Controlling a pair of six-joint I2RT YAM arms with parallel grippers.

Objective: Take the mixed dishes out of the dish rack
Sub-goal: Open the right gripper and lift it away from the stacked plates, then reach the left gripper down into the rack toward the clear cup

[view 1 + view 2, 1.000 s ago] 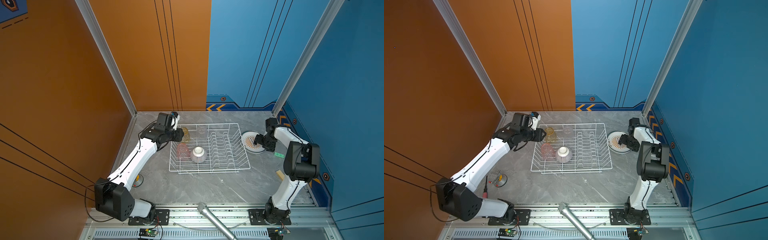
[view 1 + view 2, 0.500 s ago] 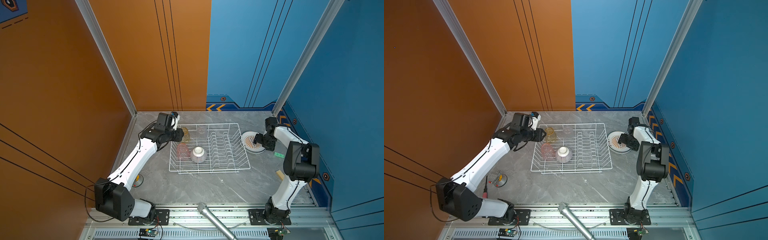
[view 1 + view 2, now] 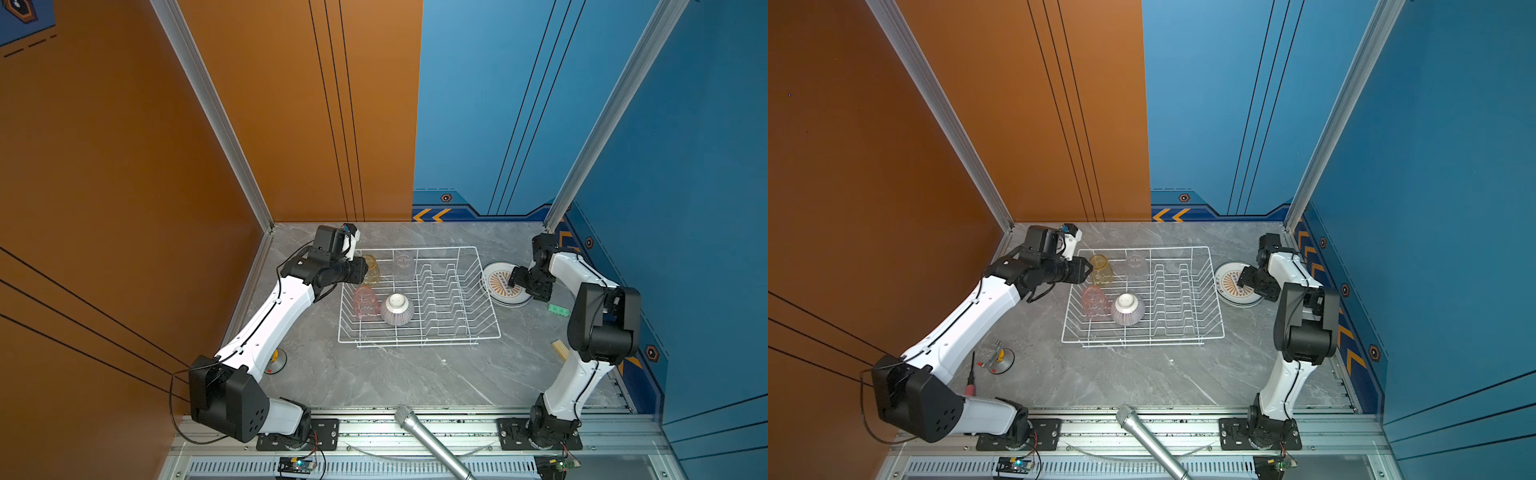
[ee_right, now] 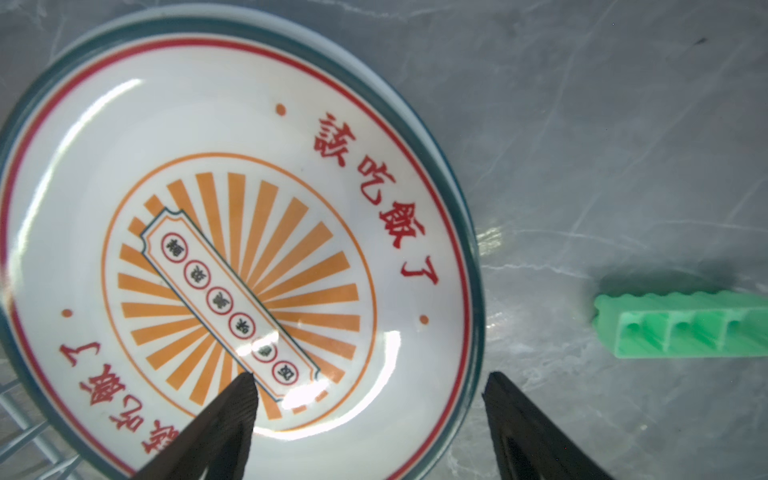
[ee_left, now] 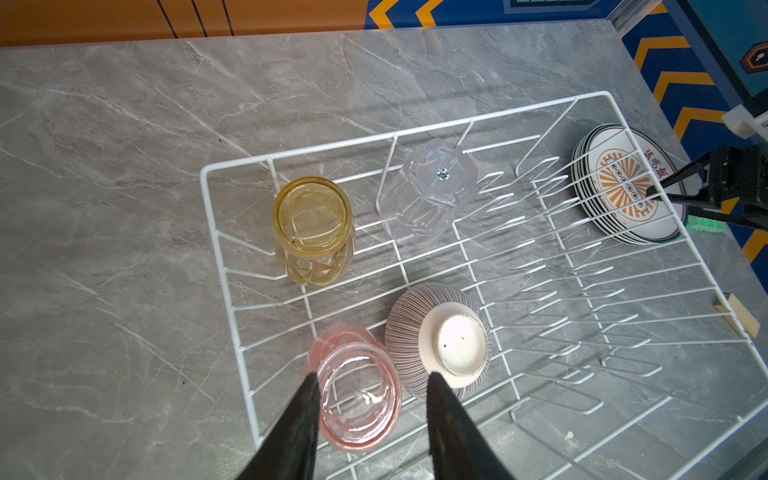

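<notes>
Dish rack [image 3: 449, 303]: mid-way across the grey marbled surface [image 3: 395, 382], between the two arms. Four pieces at its left end. Amber tumbler [image 3: 371, 270] in the far left corner. Clear tumbler [image 3: 404, 266] just beside it along the far wall, base up and tilted. Pink tumbler [image 3: 365, 303] nearer the front. Striped bowl [image 3: 397, 309] foot up, right against the pink tumbler; touching or only close, cannot tell.

Stack of plates [image 3: 496, 286] outside the rack, flat on the surface just past its right end. On top, the orange-sunburst plate [image 4: 232, 249], with red characters around a dark rim.

Left jaws: apart, clamped on nothing, above the rack's left end. Next to the amber tumbler in both top views. In the left wrist view, fingertips [image 5: 303, 415] to either side of the pink tumbler.

Right jaws: wide apart over the plate stack. In the right wrist view, one tip over the sunburst and the other past the rim, above bare surface. Contact with the plate: cannot tell.

Green block [image 4: 681, 328] near the stack, apart from it.
</notes>
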